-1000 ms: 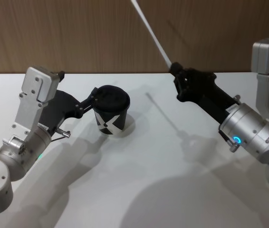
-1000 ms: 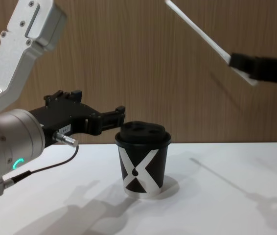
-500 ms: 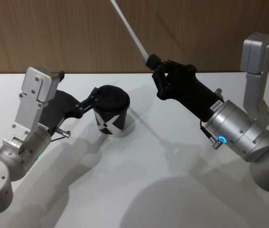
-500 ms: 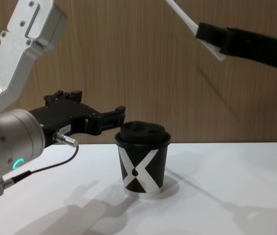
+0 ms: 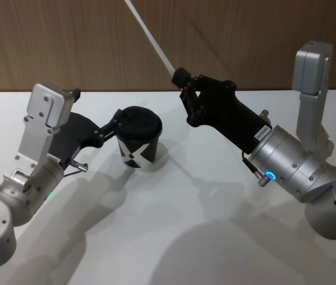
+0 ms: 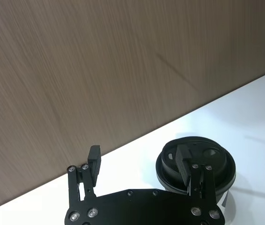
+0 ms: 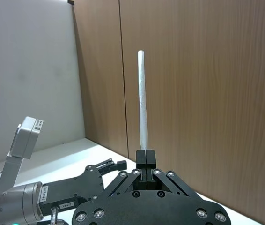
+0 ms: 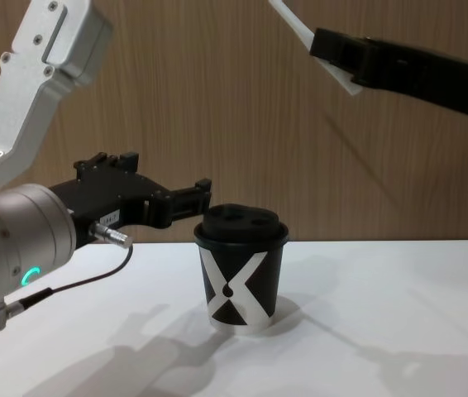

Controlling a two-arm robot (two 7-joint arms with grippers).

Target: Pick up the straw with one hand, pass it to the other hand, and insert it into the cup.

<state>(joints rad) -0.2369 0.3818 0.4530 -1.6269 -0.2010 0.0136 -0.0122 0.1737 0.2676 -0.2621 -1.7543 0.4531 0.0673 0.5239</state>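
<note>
The black cup (image 5: pixel 138 143) with a white X and a domed lid stands upright on the white table (image 5: pixel 174 237); the chest view shows the cup (image 8: pixel 242 277) from the side. My right gripper (image 5: pixel 181 78) hangs above and to the right of the cup, shut on the lower end of the white straw (image 5: pixel 150 37), which slants up and to the left. In the right wrist view the straw (image 7: pixel 143 117) rises straight out of the shut gripper (image 7: pixel 145 157). My left gripper (image 6: pixel 138 157) is open beside the cup, one finger (image 6: pixel 183 159) over the lid's (image 6: pixel 198 161) edge.
A brown wood-panel wall (image 5: pixel 245 35) stands behind the table. Both silver arm wrists flank the cup, the left (image 5: pixel 34 178) and the right (image 5: pixel 287 166). A thin black cable (image 8: pixel 77 285) hangs from the left wrist.
My right gripper has carried the straw leftward and nearer the cup, now above and to its right. The left arm and the cup have not moved.
</note>
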